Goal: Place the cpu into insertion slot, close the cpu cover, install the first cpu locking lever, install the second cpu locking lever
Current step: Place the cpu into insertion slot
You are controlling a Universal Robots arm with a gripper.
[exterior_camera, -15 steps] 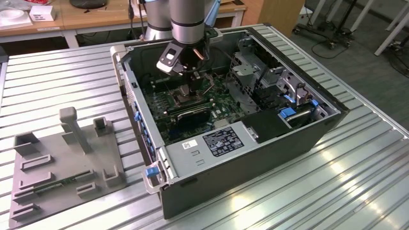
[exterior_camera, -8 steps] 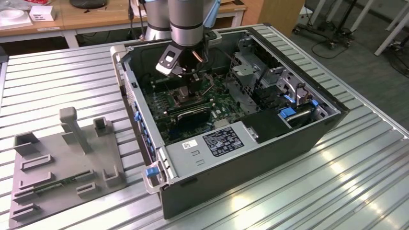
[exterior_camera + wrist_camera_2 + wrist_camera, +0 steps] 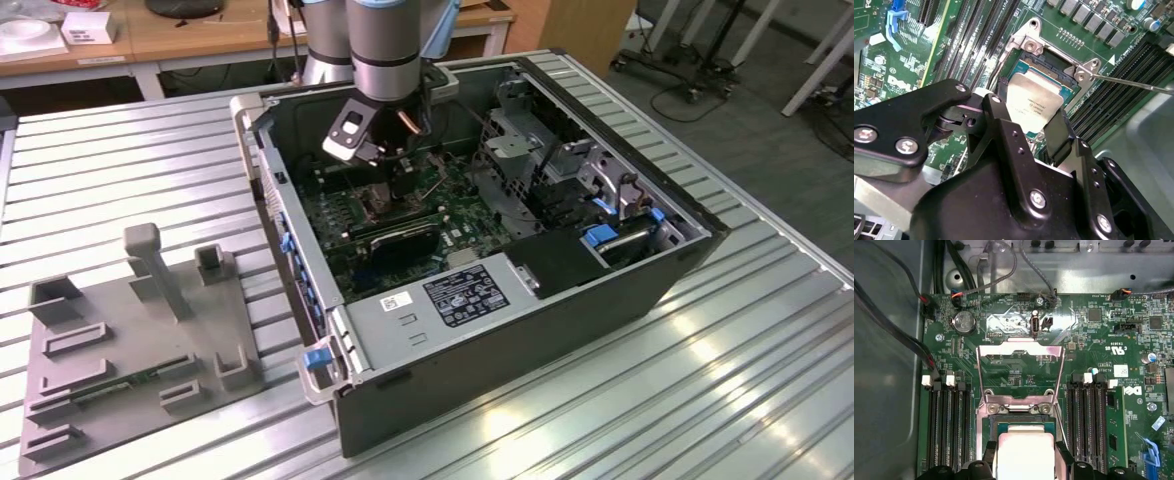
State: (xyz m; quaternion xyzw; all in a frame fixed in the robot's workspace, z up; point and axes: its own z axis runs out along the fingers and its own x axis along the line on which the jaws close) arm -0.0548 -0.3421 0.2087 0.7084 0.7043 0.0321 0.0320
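My gripper [image 3: 387, 188] reaches down into the open computer case, over the green motherboard [image 3: 1094, 345]. In both wrist views its black fingers [image 3: 1056, 134] press on two opposite edges of the cpu [image 3: 1034, 100], a silvery-beige square chip. The cpu [image 3: 1024, 452] hangs just over the insertion slot [image 3: 1046, 62], whose dark socket shows past the chip's far edge. The cpu cover [image 3: 1019, 351], a thin silvery frame, stands swung open on its hinge beyond the socket. A thin locking lever [image 3: 1134, 83] sticks out to one side of the socket.
Long black memory slots [image 3: 946, 425] flank the socket on both sides. Cables [image 3: 909, 340] run along the case wall [image 3: 287, 230]. The case stands on a ribbed metal table [image 3: 747, 380]. A grey fixture plate [image 3: 134, 340] lies on the exterior view's left.
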